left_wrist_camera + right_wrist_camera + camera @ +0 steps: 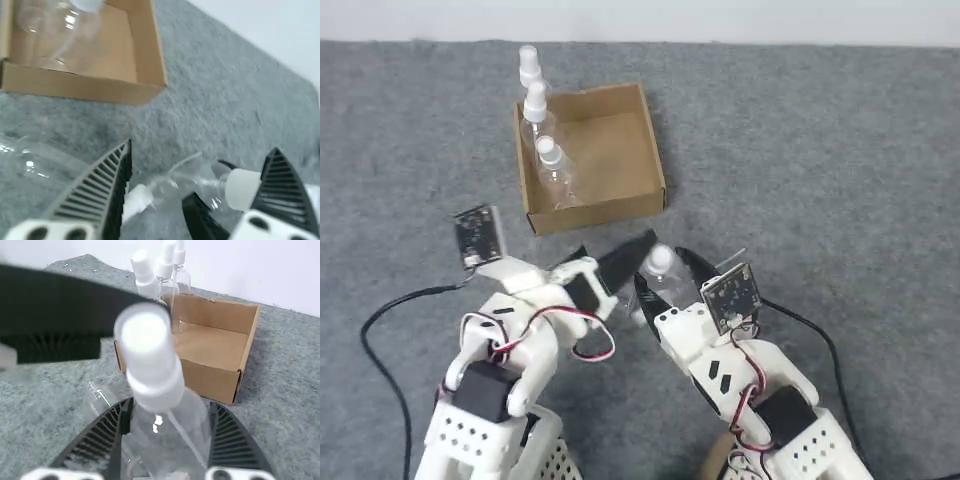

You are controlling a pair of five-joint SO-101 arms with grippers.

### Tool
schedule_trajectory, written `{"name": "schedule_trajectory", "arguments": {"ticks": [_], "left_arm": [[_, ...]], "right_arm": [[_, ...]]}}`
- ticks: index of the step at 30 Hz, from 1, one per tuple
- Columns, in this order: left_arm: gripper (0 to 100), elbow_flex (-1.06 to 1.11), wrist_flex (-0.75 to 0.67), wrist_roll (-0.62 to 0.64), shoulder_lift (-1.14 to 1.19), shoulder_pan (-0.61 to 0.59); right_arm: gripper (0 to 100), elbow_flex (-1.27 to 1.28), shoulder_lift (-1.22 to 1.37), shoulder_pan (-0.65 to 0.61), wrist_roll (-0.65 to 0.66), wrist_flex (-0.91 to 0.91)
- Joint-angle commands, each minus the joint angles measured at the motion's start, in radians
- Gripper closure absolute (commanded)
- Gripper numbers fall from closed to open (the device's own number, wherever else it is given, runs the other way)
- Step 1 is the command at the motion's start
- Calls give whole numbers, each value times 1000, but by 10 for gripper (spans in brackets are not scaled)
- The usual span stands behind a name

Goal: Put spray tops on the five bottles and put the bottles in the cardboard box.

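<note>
Fingers of the left gripper [620, 252] stand wide apart and hold nothing. It sits near the middle of the table [840, 150], toward the near edge. One black finger [630, 252] reaches across to the spray top [147, 347] of the bottle in the other arm's grip. The finger is just beside that top, but I cannot tell whether it touches.

Toward the far edge and a little left of the middle, three bottles [555, 170] with white spray tops stand upright in a row along the left wall of the cardboard box [620, 150]. The two nearer ones are inside the box, against that wall. The farthest is at the box's far left corner, and I cannot tell whether it is inside or just behind the wall. The open box rests flat on the table, well apart from both grippers.

Between the two arms, a loose clear bottle [100, 395] lies on its side on the table, just beside the right gripper [666, 277].

The right gripper is closed on the body of a clear bottle [665, 280], one finger pressed to each side. This held bottle is roughly upright, lifted near the table's middle. The white spray top sits on its neck, pointing toward the box.
</note>
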Motion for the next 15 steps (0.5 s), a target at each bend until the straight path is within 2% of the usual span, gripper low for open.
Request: {"name": "schedule_trajectory", "arguments": {"ticks": [1,9,15], "left_arm": [[621,2,-32,-23,-12,34],[622,-2,-34,-20,-12,21],[622,-81,29,-17,-14,-72]], "right_arm": [[875,-25,-22,7,-9,-22],[875,-23,-22,50,-9,-21],[875,-25,-22,81,-11,-21]]}}
